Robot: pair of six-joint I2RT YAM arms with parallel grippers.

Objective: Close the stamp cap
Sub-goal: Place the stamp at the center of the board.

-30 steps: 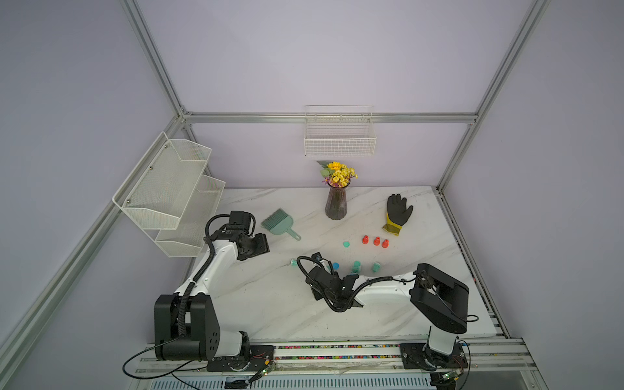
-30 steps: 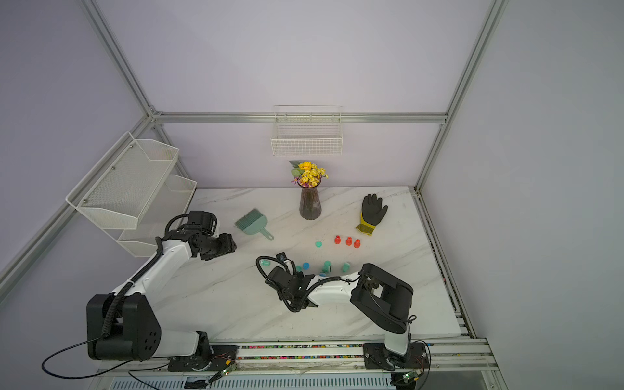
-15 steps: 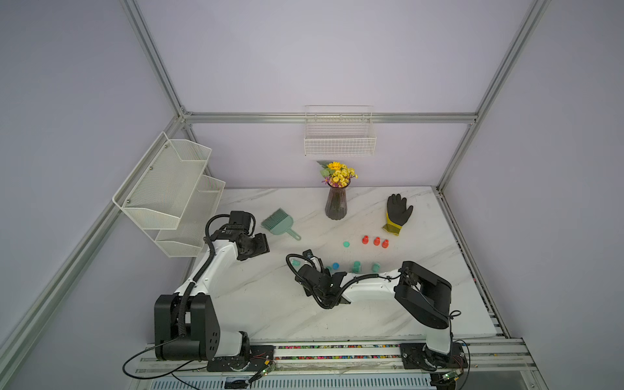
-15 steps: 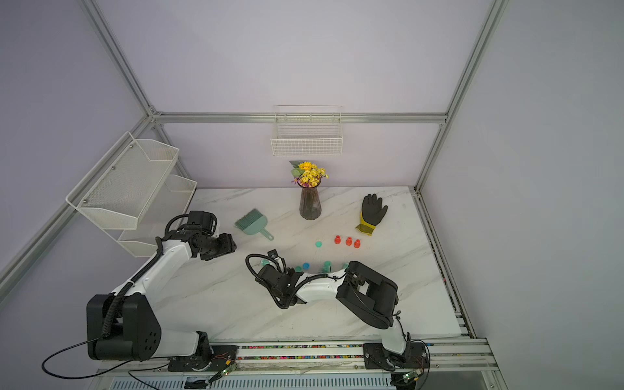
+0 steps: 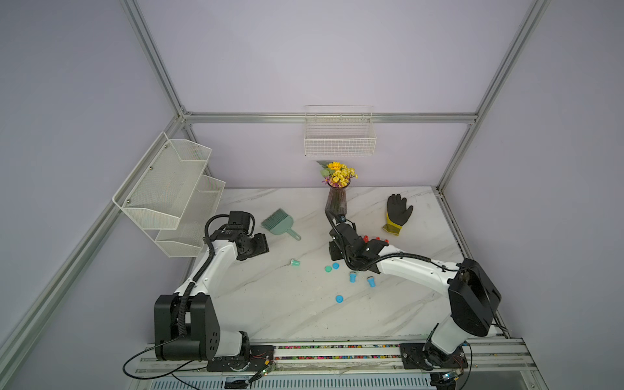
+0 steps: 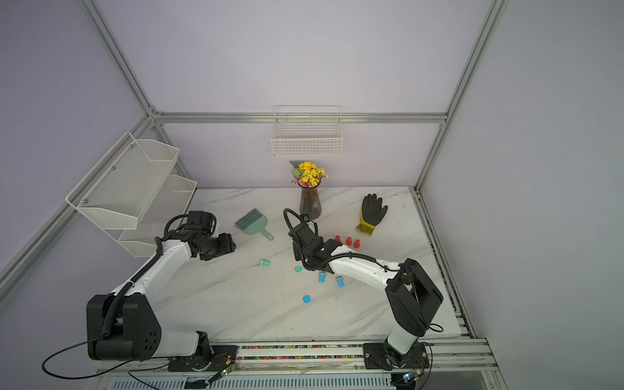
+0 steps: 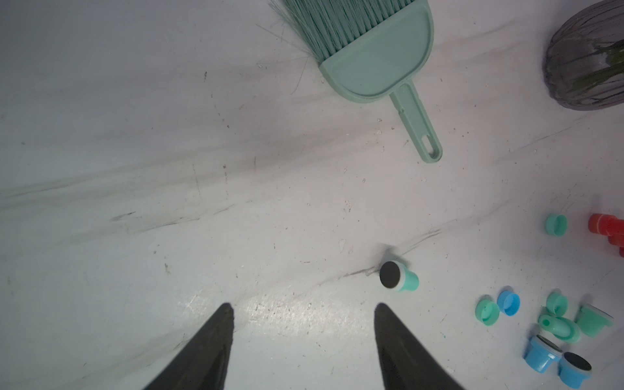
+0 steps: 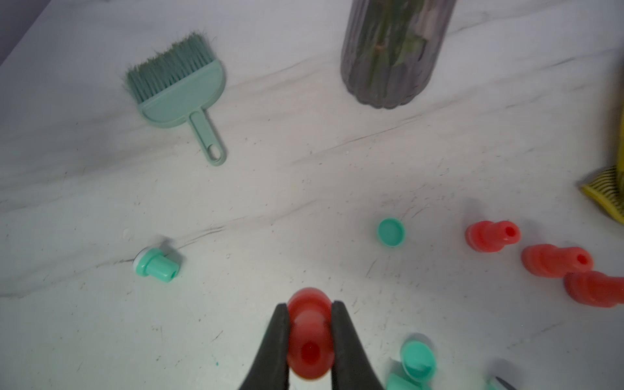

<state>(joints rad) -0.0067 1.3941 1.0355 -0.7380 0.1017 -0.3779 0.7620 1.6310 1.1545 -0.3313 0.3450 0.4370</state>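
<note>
Red is what the right arm has: a red stamp pinched between the two fingers of the right gripper, handle end w/ its hole toward the wrist cam (can't tell whether its cap is on). In both top views that arm reaches to near frame centre, below the vase.

Three more red stamps lie in a row nearby, toward the glove. A loose green cap sits near them, open side up.

The left gripper hangs over bare marble table, left of centre, jaws apart, nothing between them. A green stamp lies on its side just beyond it, dark pad facing that gripper. The brush lies above it in the frame. Blue stamps & a blue cap sit lower centre.
</note>
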